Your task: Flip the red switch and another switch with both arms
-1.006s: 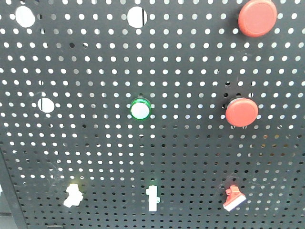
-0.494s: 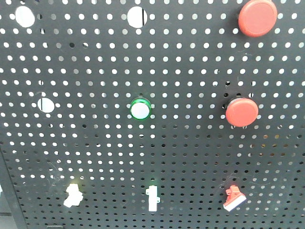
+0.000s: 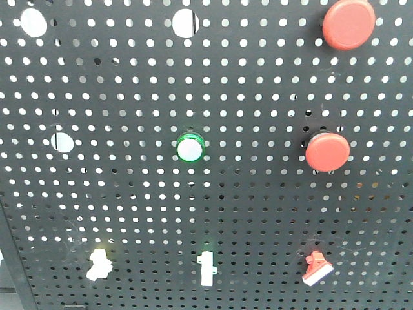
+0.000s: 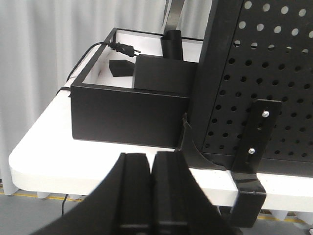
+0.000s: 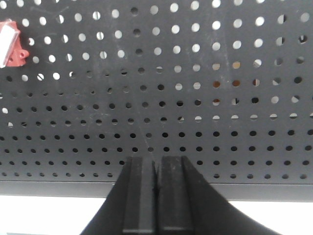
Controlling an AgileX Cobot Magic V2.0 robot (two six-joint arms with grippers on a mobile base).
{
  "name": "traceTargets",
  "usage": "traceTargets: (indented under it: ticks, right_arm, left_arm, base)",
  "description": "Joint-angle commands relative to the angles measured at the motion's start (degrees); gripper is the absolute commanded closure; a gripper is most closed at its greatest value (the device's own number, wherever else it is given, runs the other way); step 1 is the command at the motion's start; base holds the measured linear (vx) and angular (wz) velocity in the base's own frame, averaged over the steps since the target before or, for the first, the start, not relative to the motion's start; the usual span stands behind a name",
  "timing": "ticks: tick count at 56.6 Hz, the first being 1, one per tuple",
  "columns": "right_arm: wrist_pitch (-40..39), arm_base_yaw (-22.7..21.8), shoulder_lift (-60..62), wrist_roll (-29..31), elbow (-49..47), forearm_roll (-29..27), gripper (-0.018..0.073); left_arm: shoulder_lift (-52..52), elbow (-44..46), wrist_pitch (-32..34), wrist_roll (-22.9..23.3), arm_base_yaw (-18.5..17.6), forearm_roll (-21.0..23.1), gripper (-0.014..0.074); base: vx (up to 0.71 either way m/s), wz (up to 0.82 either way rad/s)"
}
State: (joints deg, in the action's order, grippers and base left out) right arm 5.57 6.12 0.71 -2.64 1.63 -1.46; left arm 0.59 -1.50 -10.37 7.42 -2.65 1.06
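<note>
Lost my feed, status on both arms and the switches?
Left gripper shut, empty, beside the board. Right gripper shut, empty, low on the board. Red switch and pale switch untouched. Nothing blocking.

White tabletop [image 4: 58, 161] w/ rounded corner, under even light. Black pegboard panel [image 4: 274, 73] stands upright on it at 3 o'clock, held by a black bracket [image 4: 254, 147]. Open black box [image 4: 122, 112], white inside, at 12 o'clock, black cable [image 4: 105, 45] over its rim. Pale curtain [image 4: 44, 44] behind at 10 o'clock. Grey floor [image 4: 19, 215] strip at 8 o'clock.
</note>
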Motion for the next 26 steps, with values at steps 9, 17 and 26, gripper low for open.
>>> traceTargets:
  ticks: [9,17,26]
  right_arm:
    - [-4.6,-0.4,0.4,0.2,0.5,0.6,0.0565]
    - [-4.6,-0.4,0.4,0.2,0.5,0.6,0.0565]
    - [-4.6,-0.4,0.4,0.2,0.5,0.6,0.0565]
  left_arm:
    - [1.0,-1.2,4.6,0.5,0.1,0.6,0.0594]
    - [1.0,-1.2,4.6,0.5,0.1,0.6,0.0594]
    - [1.0,-1.2,4.6,0.5,0.1,0.6,0.0594]
  base:
    - [0.0,0.0]
    - [0.0,0.0]
    - [0.0,0.0]
